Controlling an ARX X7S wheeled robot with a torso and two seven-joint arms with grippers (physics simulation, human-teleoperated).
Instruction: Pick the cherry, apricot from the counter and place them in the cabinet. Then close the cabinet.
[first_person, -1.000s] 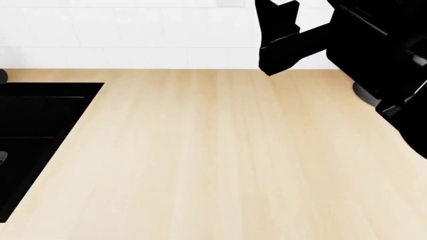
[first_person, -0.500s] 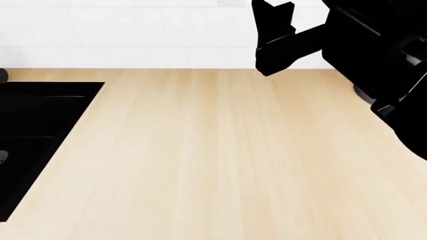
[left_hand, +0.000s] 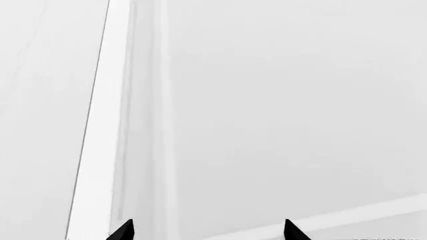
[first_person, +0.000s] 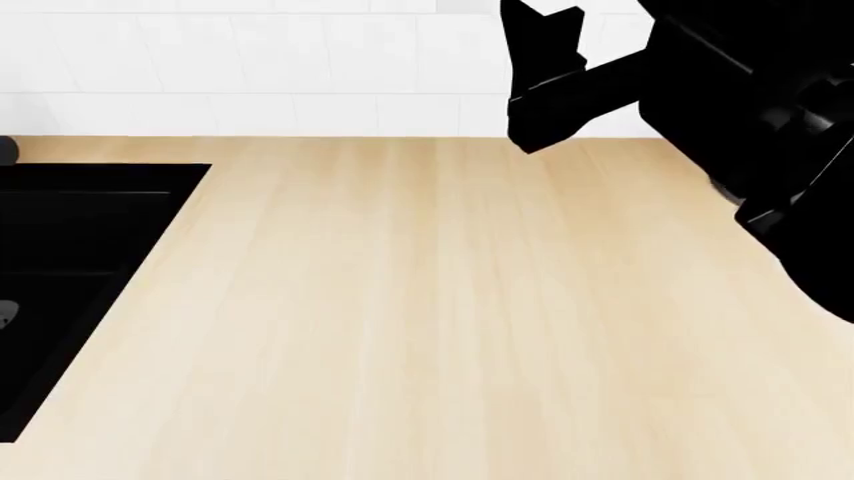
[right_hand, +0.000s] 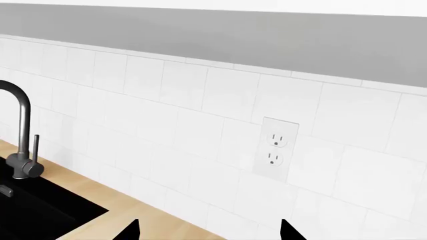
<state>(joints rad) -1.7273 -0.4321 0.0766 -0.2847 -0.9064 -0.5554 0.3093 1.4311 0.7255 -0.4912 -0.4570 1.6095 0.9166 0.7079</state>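
Right claw (right_hand: 208, 231) is raised toward the tiled wall above the tabletop (first_person: 441, 320), tips apart & empty; no fruit visible. Left claw (left_hand: 208, 231) also open, facing a white panel.

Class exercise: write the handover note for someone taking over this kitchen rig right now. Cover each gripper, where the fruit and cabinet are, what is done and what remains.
Right gripper: raised above the counter, facing the tiled wall with an outlet; its tips are apart with nothing between them.
Left gripper: tips apart and holding nothing, facing a plain white panelled surface; it is out of the head view.
Cherry and apricot: in no view. Whether they are stored cannot be told.
Cabinet: not clearly identifiable, so open or closed is unknown.
Other: black sink and faucet at the counter's left.
Remaining: locate the fruit, confirm placement, close the cabinet.
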